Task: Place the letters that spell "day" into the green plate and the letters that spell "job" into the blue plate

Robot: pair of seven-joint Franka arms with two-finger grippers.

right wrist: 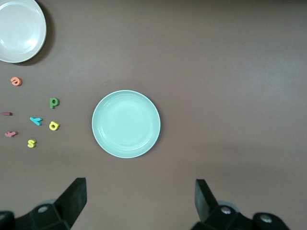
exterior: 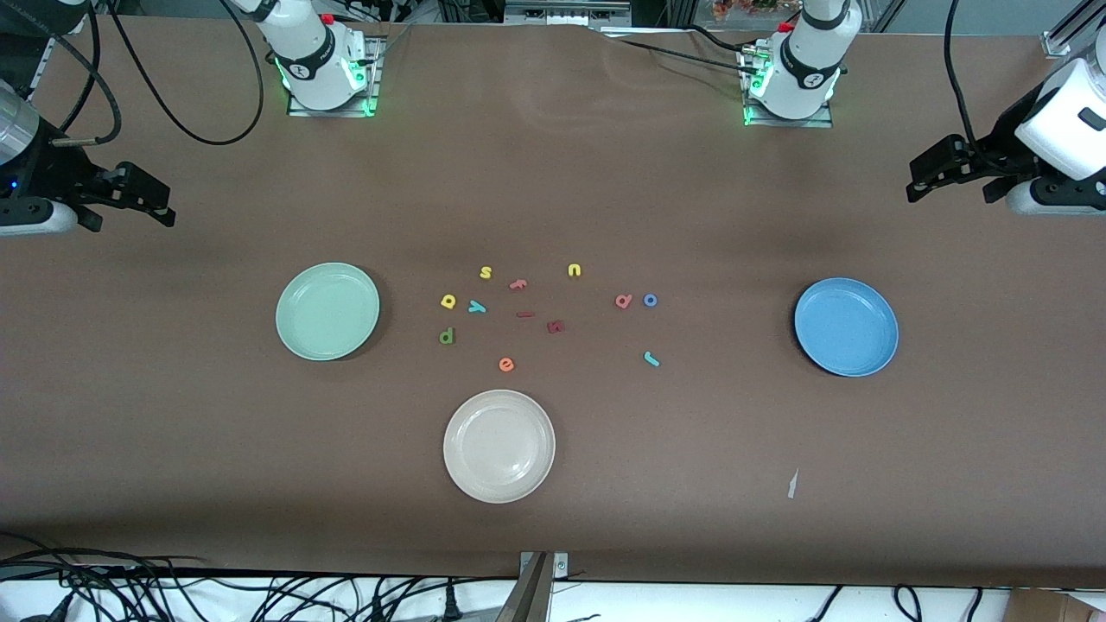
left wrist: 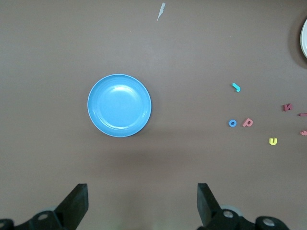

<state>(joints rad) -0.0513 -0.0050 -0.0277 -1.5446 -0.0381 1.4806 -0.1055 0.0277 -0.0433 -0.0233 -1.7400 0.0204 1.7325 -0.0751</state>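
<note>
Six foam letters matter: dark green d (exterior: 447, 336), yellow a (exterior: 448, 301) and teal y (exterior: 477, 307) lie mid-counter beside the green plate (exterior: 295, 337); teal j (exterior: 651, 358), blue o (exterior: 650, 300) and salmon b (exterior: 623, 301) lie toward the blue plate (exterior: 816, 350). They look light, soft and thin, probably slippery flat on the counter; pinch each across its outer edges. Both plates are empty. Left claw (exterior: 926, 183) hangs open over its counter end; right claw (exterior: 151, 200) likewise, open, waiting.

White arms (exterior: 315, 52), black grippers, green-lit bases, black cables.
</note>
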